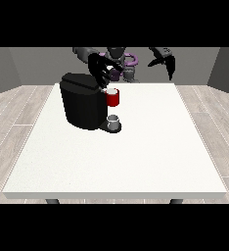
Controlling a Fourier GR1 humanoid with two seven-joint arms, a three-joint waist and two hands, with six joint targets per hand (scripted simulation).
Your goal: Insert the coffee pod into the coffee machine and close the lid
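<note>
The black coffee machine [81,105] stands on the left half of the white table [136,157]. At its front sits a red cylindrical holder [113,98] with a pale top that may be the coffee pod [110,90]; I cannot tell for sure. Below it a small grey cup [114,122] rests on the machine's base. The hand at the view's left [101,67] hovers just above the machine's top and the red holder, fingers spread and holding nothing. Raised over the table's far edge, the hand at the view's right [163,58] is well away from the machine, fingers relaxed and empty.
The robot's torso [121,63] stands behind the far edge. Wooden floor surrounds the table. The bare white tabletop stretches in front of and to the right of the machine.
</note>
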